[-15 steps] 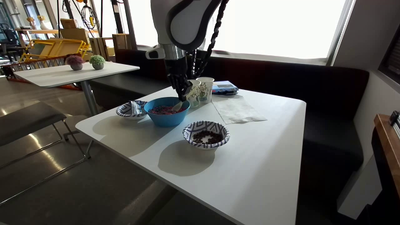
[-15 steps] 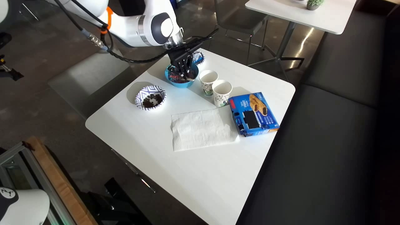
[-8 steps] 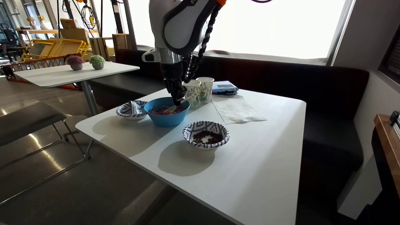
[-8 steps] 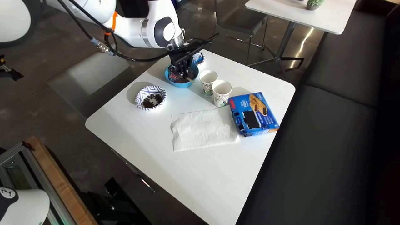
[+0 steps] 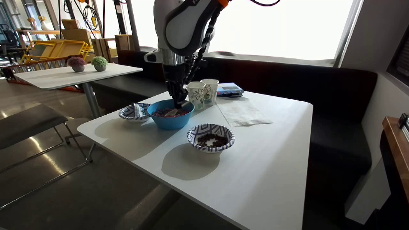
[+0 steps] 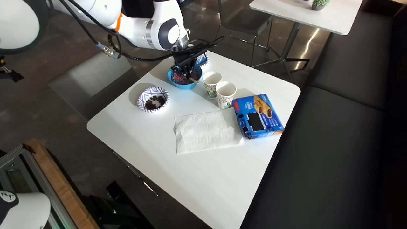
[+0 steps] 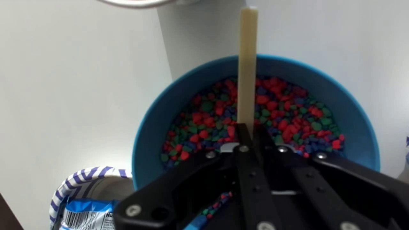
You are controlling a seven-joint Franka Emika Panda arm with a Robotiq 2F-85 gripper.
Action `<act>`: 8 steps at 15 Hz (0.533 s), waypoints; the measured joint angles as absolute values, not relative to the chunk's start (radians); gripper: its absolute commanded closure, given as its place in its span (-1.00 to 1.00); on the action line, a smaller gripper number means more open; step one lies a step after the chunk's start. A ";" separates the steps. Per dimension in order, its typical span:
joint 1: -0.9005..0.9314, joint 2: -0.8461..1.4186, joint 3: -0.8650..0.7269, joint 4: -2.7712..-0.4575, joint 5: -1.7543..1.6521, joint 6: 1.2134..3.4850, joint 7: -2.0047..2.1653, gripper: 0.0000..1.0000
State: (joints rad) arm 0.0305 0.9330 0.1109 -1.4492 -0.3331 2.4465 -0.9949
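Biggest worry for me: the spoon (image 5: 172, 112) twisting or slipping, since its handle (image 7: 247, 64) is slim, pinched along a short stretch, and the head could snag in the pebbles (image 7: 204, 121). Those are a loose red, green and blue mix, so any jerky or tilted lift might flick some over the rim. Next: my claw (image 7: 251, 129) hangs low at the blue bowl (image 5: 171, 124); too much sideways push on the wall and the bowl could skid on the worktop (image 5: 262, 153) into the patterned bowl (image 7: 84, 174) just beside it, the one with the packet (image 7: 88, 215). Whether those two touch, can't tell. The handle's free end pokes out over the rim toward the paper cups (image 6: 210, 87), near, seemingly apart, so a wide swing might tip one. Claw: fingers (image 7: 244, 153) nearly together, only the handle's thickness between them, looks clamped on the spoon. No contact with the wall that I can make out. Spoon's in the blue bowl, slanted, head at the pebbles in an exterior view; depth unclear. Second patterned bowl (image 5: 208, 128) stands apart.
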 measured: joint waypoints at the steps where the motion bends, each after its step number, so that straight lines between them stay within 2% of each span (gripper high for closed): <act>1: 0.030 0.933 0.111 -1.449 -0.333 2.446 -0.998 0.05; 6: 0.030 0.933 0.116 -1.449 -0.333 2.446 -1.036 -0.70; 8: 0.026 0.933 0.128 -1.448 -0.332 2.446 -1.071 -0.66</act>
State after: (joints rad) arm 0.0263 0.9329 0.1278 -1.4481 -0.3318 2.4465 -1.0708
